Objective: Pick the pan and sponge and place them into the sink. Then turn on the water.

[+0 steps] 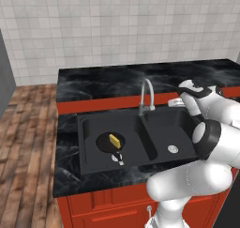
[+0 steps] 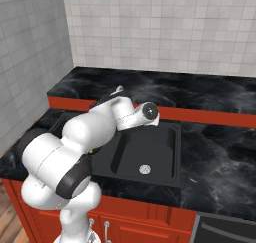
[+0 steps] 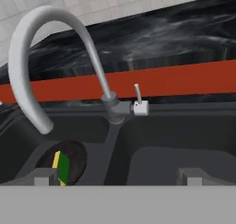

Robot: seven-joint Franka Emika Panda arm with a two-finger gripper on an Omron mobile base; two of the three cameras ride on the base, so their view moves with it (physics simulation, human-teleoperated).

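The black sink [image 1: 87,142] holds the small black pan [image 1: 104,142] in its larger left basin. The yellow sponge [image 1: 114,139] lies in the pan, and the pan's handle [image 1: 118,157] points to the front. In the hand view the pan [image 3: 73,156] and the green-faced sponge [image 3: 61,168] show at lower left. The silver gooseneck faucet [image 3: 32,66] arches over the left basin, and its thin lever [image 3: 137,95] stands upright. No water runs. My gripper [image 3: 117,176] is open and empty. It hovers over the right basin [image 1: 168,128], a short way from the lever.
A red ledge [image 3: 184,78] and a black marble counter [image 1: 108,81] run behind the sink, with a tiled wall beyond. The right basin has a silver drain [image 2: 144,169]. My white arm [image 2: 95,132] covers the left basin in the right base view.
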